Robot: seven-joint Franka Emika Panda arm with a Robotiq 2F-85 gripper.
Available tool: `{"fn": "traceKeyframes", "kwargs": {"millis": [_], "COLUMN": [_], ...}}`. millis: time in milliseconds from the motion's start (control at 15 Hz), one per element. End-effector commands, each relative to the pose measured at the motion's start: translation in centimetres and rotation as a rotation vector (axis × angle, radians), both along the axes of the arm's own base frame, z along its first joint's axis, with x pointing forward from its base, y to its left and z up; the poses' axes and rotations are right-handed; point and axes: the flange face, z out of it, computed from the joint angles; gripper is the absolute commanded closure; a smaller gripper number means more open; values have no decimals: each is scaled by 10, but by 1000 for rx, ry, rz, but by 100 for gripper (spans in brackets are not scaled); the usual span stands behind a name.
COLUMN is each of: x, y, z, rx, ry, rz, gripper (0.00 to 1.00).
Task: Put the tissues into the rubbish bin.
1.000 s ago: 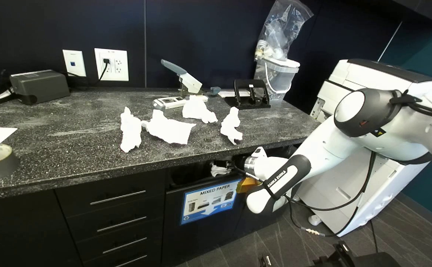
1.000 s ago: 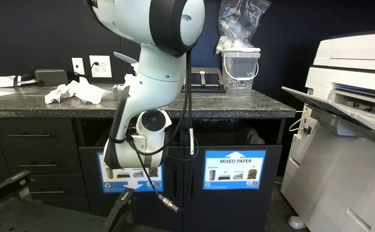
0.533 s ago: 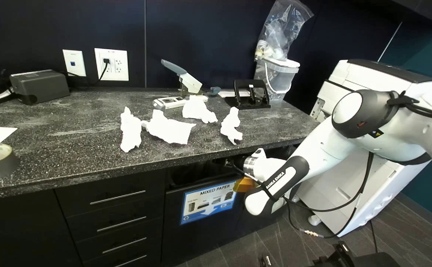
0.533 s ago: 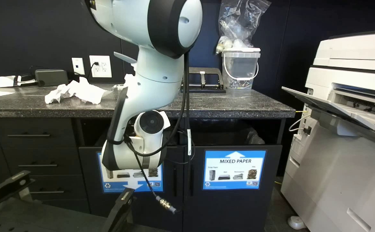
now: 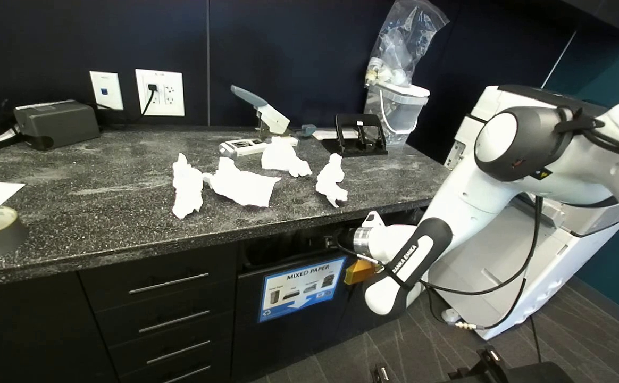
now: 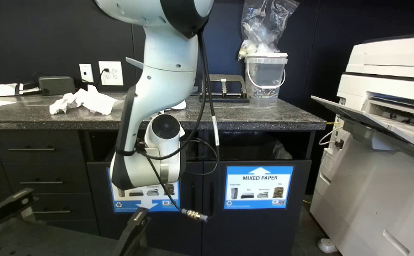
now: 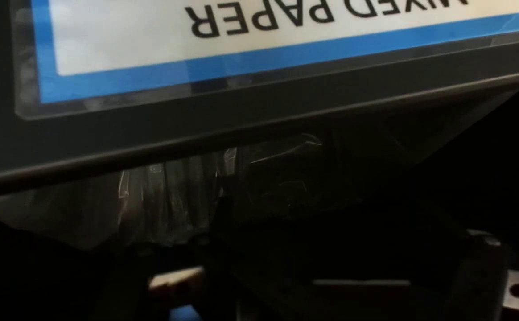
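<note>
Clock read in exterior view from end effector (image 5: 321, 242): it sits at mouth of rubbish bin (image 5: 267, 265), below edge of tabletop (image 5: 102, 175); jaws look apart in dark wrist view, nothing seen gripped. Four tissues (image 5: 243, 186) lie on tabletop: nearest tissue (image 5: 331, 181) at 12 o'clock, long axis roughly 12 to 6; others toward 10 and 11. Overhanging edge stands between, so coming move likely backs out toward 4 before rising. Speckled dark surface; stapler (image 5: 273, 119) just beyond tissue at 11, contact unclear. Copier (image 5: 485, 260) toward 3 may cramp retreat.
</note>
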Motion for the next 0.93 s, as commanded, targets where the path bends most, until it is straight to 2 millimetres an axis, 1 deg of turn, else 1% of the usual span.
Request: {"fn": "traceKeyframes", "kwargs": {"millis": [0, 67, 267, 533, 667, 800, 867], "x": [-29, -36, -50, -78, -91, -98, -98], "y": [3, 5, 7, -3, -5, -1, 4], "z": [45, 55, 87, 118, 135, 152, 162], "rx": [-65, -76, -124, -232, -281, -326, -346], "ry": [38, 55, 151, 307, 380, 465, 508], "rz": [55, 70, 29, -81, -142, -195, -226], "gripper": [0, 0, 0, 0, 0, 0, 0]}}
